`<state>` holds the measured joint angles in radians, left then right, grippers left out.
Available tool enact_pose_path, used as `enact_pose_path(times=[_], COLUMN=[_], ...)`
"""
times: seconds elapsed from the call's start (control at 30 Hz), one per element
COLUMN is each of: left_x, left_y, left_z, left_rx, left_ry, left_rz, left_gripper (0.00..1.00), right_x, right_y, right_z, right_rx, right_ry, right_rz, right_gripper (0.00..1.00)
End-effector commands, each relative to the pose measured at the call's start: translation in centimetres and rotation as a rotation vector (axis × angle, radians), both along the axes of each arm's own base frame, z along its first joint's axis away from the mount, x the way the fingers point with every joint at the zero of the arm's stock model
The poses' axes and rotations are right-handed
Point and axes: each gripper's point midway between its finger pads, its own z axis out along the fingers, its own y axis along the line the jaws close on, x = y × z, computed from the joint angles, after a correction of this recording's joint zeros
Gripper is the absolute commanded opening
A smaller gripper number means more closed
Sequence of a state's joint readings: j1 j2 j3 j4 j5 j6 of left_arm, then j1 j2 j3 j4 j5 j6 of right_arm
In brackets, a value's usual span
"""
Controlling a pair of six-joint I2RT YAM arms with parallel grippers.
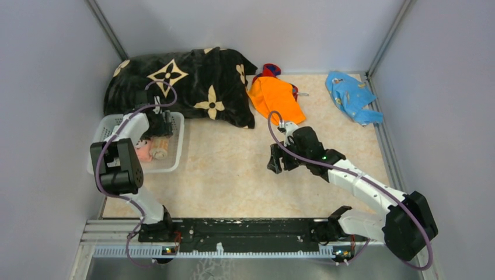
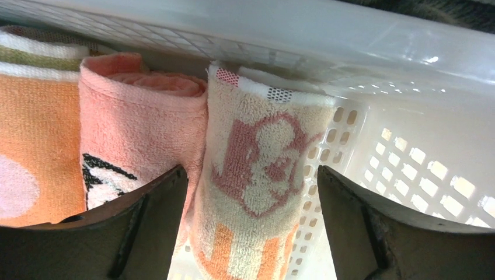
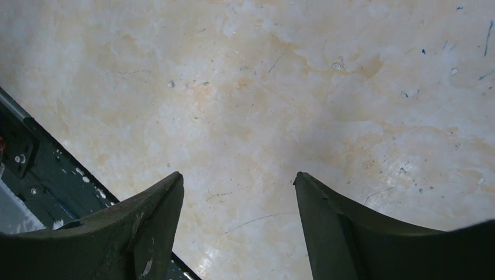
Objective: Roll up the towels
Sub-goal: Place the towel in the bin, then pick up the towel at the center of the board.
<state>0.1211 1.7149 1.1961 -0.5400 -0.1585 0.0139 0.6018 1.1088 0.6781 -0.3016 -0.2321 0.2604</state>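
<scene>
Left gripper point(image 2: 251, 175) jaws apart, loose astride beige roll point(image 2: 262, 116) in basket point(image 2: 408, 157) | right gripper point(image 3: 236, 181) spread, empty | orange towel point(image 1: 277, 99) lies crumpled beyond it, right arm point(image 1: 356, 175) nearer.

We see three rolls packed side by side in the basket point(image 2: 385, 52), each touching the next: an orange roll point(image 2: 35, 134) with pale stripes, a pink roll point(image 2: 140, 128) with black print, and a beige roll point(image 2: 257, 175) with a pink figure. Unrolled on the worktop point(image 1: 233, 169) lie a crumpled orange towel point(image 1: 275, 99), a red-and-blue cloth point(image 1: 269, 70) bunched just behind it, and a blue towel point(image 1: 352, 96) well apart.
</scene>
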Motion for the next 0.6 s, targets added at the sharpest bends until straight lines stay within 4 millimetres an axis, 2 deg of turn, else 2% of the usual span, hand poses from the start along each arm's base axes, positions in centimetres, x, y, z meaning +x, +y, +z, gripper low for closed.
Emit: enact_pose_path(times=[0.0,0.13,0.3,0.43,0.57], left_x=[-0.4,-0.6,-1.4,-2.5,-4.1], left_y=[-0.7,-1.2,-2.9,-5.1,-7.7], left_z=[2.6,6.0,11.9,15.6,17.9], left_rx=[-0.023,-0.045,-0.114,-0.188,-0.296], left_ry=[-0.05,-0.145,-0.346,-0.535,-0.645], left_rz=[0.005,0.024,-0.006,-0.078,-0.159], left_gripper=[0.87,0.88,0.92,0.99,0.99], right_x=[2.2,4.2,8.8,13.5,18.3], right_y=[0.6,0.0,-1.5,-3.9,-7.4], right_z=[3.9,4.7,6.6,7.4,6.0], right_rx=[0.029,0.0,-0.016,0.002,-0.052], right_ry=[-0.123,-0.149,-0.199,-0.232,-0.251], right_rz=[-0.021,-0.081,-0.226,-0.379,-0.509], right_gripper=[0.71,0.72,0.73,0.73,0.72])
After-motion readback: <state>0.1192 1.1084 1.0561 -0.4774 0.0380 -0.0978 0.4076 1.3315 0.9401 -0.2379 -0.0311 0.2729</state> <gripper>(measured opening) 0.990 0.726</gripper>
